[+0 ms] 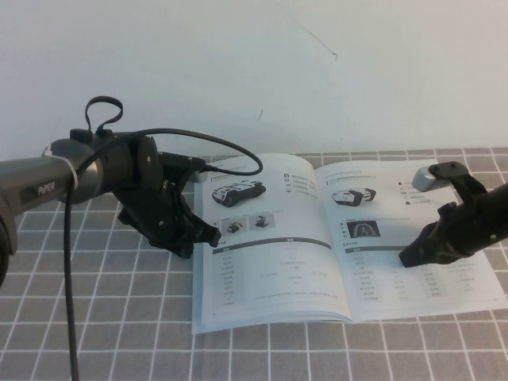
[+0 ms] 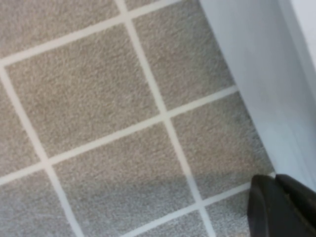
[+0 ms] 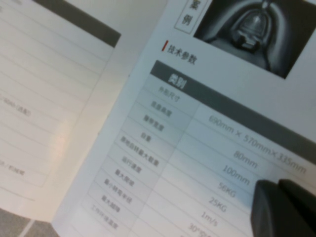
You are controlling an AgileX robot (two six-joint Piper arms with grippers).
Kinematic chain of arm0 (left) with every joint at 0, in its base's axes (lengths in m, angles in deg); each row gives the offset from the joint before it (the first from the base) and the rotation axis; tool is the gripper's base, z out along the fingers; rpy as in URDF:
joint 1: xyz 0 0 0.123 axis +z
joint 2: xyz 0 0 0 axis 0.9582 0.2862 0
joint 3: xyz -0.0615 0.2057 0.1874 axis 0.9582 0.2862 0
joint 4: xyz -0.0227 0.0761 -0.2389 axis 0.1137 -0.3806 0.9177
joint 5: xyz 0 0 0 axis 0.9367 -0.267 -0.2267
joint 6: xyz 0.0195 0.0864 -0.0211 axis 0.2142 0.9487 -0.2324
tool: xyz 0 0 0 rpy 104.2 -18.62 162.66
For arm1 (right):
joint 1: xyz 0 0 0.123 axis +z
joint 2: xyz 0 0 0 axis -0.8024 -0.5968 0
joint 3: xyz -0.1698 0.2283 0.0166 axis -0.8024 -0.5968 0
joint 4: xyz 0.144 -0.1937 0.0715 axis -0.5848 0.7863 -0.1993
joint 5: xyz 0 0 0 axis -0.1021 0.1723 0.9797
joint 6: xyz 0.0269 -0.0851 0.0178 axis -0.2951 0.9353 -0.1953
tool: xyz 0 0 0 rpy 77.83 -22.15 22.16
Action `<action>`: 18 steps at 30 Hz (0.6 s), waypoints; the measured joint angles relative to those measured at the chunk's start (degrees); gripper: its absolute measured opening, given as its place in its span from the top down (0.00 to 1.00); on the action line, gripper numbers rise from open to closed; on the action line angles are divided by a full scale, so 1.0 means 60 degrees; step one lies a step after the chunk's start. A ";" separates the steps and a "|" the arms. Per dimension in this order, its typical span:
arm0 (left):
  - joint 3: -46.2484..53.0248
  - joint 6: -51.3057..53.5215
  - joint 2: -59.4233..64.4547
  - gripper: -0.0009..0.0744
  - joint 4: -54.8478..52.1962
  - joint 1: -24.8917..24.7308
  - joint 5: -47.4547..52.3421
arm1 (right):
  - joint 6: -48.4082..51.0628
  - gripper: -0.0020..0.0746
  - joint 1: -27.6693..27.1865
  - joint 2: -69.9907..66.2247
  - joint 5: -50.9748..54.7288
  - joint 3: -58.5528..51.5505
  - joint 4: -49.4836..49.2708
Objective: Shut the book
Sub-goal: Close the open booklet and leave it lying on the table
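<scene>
On my left, the left arm [image 1: 95, 171] is reaching in low over the grey checked cloth [image 1: 95, 317]. Its black cable [image 1: 238, 148] is looping out above the top left corner of the book. The left gripper [image 1: 210, 236] is sitting right at the outer edge of the left-hand page. Its two dark fingers [image 2: 281, 210] are pressing together with only a thin seam between them, and they are gripping nothing. In the left wrist view I am looking mostly at cloth squares, with a pale strip along one side that I am taking for the page edge.

The book [image 1: 278, 270] is lying open and flat in the middle of the cloth, spine running away from me. Both pages are facing up, showing printed tables and small product photos.

On my right, the right arm [image 1: 476, 218] is coming in over the right-hand page. The right gripper [image 1: 408, 259] is pointing down at the table printed there. Its fingers [image 3: 284, 210] are likewise closing against each other, empty. I cannot tell whether the tip is touching the paper or hovering just above it.
</scene>
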 joint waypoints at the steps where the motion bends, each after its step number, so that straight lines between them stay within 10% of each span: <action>1: 0.0000 -0.0017 -0.0003 0.99 -0.0050 0.0000 0.0007 | 0.0000 0.98 -0.0019 -0.0047 0.0066 0.0015 -0.0045; 18: -0.0079 0.0372 0.0203 0.99 0.0980 0.0052 -0.0034 | 0.0000 0.98 -0.0095 -0.0254 0.0260 0.0102 -0.0181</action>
